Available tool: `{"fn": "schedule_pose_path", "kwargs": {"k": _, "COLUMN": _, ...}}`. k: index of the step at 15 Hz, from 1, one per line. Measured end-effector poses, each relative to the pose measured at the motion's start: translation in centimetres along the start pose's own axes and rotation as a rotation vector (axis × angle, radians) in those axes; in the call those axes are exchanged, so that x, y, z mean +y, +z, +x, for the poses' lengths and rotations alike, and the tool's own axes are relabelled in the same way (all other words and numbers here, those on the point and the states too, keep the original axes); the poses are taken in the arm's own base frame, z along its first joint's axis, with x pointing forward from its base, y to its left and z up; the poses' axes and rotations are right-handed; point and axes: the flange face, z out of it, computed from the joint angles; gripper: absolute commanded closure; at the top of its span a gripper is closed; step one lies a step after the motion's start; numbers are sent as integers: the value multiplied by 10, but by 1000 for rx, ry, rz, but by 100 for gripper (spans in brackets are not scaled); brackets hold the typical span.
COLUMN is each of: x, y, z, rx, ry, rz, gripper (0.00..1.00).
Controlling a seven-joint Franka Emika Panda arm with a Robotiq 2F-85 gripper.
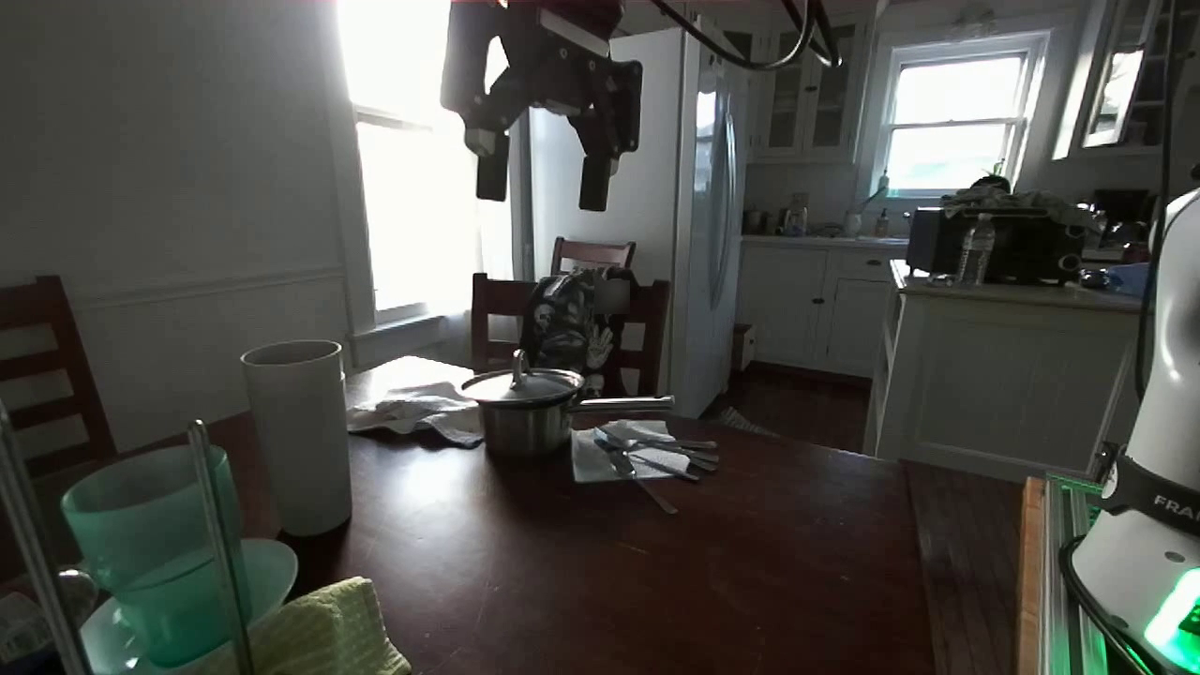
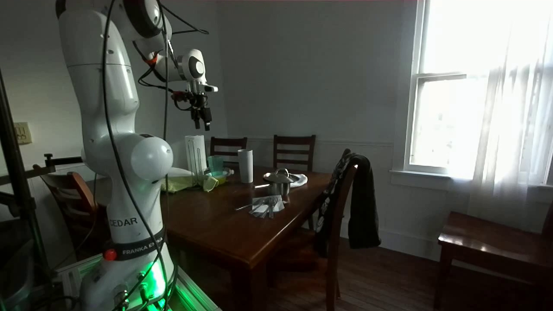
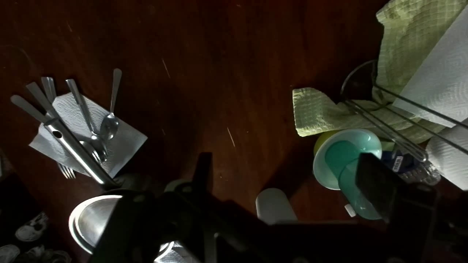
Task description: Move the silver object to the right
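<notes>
The silver object is a thin wire stand with a ring base and slender upright rods. Its rods show close up at the left edge in an exterior view (image 1: 220,544) and beyond the arm in an exterior view (image 2: 197,162). In the wrist view the stand (image 3: 413,149) is at the right, with its ring base on or beside a yellow-green cloth. My gripper (image 1: 543,181) is open and empty, high above the table; it also shows in an exterior view (image 2: 202,125). In the wrist view the gripper (image 3: 285,164) has its fingers wide apart, left of the stand.
A teal cup in a bowl (image 3: 329,175) stands beside the stand, with the yellow-green cloth (image 3: 406,54) and white paper towel (image 3: 435,69). A white canister (image 1: 305,441), lidded pot (image 1: 528,431) and cutlery on a napkin (image 1: 591,466) are on the dark table (image 1: 750,562).
</notes>
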Motion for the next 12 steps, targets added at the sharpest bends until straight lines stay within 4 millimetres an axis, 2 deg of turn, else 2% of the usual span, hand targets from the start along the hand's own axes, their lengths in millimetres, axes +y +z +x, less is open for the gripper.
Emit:
{"fn": "schedule_pose_path", "kwargs": {"k": 7, "x": -4, "y": 2, "z": -1, "rx": -6, "ry": -8, "rz": 2, "gripper": 0}}
{"fn": "schedule_pose_path", "kwargs": {"k": 9, "x": -20, "y": 9, "z": -5, "rx": -25, "ry": -37, "rz": 11, "gripper": 0}}
{"fn": "schedule_pose_path", "kwargs": {"k": 12, "x": -56, "y": 24, "z": -10, "rx": -57, "ry": -86, "rz": 29, "gripper": 0}}
